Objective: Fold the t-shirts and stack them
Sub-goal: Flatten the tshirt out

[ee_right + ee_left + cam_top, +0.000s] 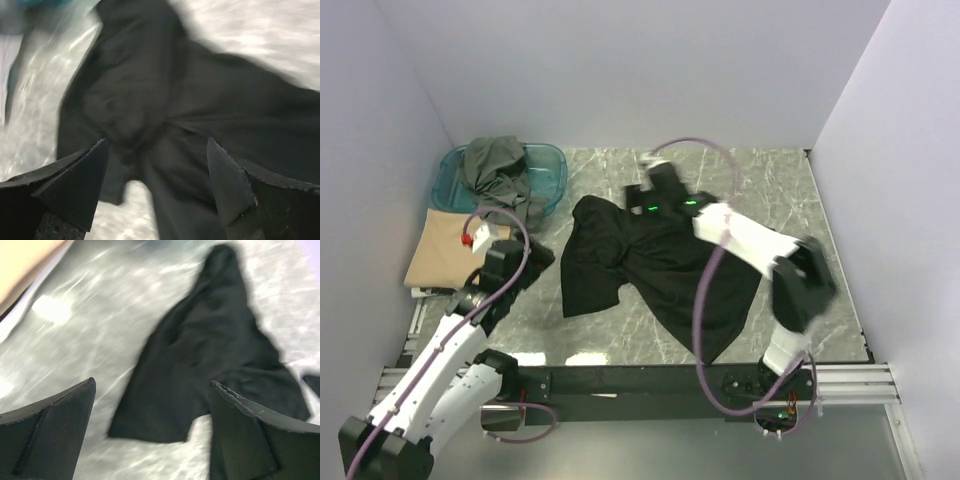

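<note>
The marble-patterned surface [780,200] carries three t-shirts, one tub and two arms. The black t-shirt [650,270] is the largest thing on it. It lies loose and rumpled across the middle, unfolded, with one sleeve toward the left and its hem trailing to the near right. The right arm crosses over the shirt's far part and hides a strip of the cloth there. The tan t-shirt [440,250] lies flat at the left edge, just near of the tub, and its near right corner is hidden behind the left arm. The translucent teal tub [552,170] stands in the far left corner. The grey-olive t-shirt [495,165] is bunched inside it, with a fold hanging over the near rim. How much more cloth lies in the tub cannot be made out. The left end effector [152,384] hangs over the bare surface beside the black shirt's left edge, its jaws spread wide with nothing between them. The right end effector [157,142] hangs above the shirt's rumpled far part, its jaws also well apart and gripping nothing. Both wrist views are smeared by motion. A teal blur in the top left corner of the right wrist view is probably the tub.
</note>
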Tool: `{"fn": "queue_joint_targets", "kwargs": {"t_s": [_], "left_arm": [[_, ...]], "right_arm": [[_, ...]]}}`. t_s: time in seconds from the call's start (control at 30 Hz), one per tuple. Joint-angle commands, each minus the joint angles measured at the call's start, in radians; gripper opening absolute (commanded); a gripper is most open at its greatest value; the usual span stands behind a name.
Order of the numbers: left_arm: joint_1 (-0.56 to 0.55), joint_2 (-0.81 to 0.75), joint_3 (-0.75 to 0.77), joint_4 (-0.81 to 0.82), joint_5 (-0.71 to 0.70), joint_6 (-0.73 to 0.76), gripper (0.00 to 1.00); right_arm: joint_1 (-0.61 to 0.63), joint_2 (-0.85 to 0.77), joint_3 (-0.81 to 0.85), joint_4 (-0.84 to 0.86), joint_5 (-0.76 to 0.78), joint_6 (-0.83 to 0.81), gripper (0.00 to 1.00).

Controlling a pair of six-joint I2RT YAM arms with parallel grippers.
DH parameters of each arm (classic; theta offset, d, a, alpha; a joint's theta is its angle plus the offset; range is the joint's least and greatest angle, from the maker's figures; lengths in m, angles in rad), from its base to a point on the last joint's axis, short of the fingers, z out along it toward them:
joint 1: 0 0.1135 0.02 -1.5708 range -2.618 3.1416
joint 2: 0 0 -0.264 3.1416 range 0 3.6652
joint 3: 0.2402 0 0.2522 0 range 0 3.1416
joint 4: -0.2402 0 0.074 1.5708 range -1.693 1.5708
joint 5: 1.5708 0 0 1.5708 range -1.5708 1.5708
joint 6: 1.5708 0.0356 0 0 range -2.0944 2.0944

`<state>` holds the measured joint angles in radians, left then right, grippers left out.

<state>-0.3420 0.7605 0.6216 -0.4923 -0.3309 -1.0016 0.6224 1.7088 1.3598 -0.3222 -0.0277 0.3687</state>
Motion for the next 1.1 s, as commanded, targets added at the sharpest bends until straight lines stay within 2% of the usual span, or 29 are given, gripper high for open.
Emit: {"fn": "queue_joint_targets", "kwargs": {"t_s": [0.0, 0.13, 0.27, 0.33, 0.43, 0.67, 1.07], "left_arm": [[0.0, -0.067, -0.071, -0.106, -0.027, -0.103, 0.99], [-0.002, -0.153, -0.154, -0.126, 0.004, -0.152, 0.99], [-0.002, -0.204, -0.198, -0.088, 0.053, -0.176, 1.0], [-0.002, -0.214, -0.209, -0.077, 0.061, -0.172, 0.99], [-0.002, -0.204, -0.2, -0.088, 0.047, -0.163, 0.99], [-0.002, -0.173, -0.189, -0.085, 0.036, -0.149, 0.99], [-0.002, -0.174, -0.195, -0.072, 0.043, -0.138, 1.0]], "right_arm": [[0.112, 0.176, 0.215, -0.026, 0.026, 0.004, 0.84], [0.203, 0.456, 0.572, -0.195, 0.184, 0.019, 0.79], [0.25, 0.636, 0.789, -0.299, 0.238, 0.042, 0.74], [0.264, 0.702, 0.853, -0.316, 0.224, 0.052, 0.69], [0.278, 0.73, 0.848, -0.308, 0.221, 0.061, 0.62], [0.298, 0.75, 0.811, -0.305, 0.233, 0.062, 0.56], [0.315, 0.833, 0.877, -0.333, 0.261, 0.064, 0.55]]}}
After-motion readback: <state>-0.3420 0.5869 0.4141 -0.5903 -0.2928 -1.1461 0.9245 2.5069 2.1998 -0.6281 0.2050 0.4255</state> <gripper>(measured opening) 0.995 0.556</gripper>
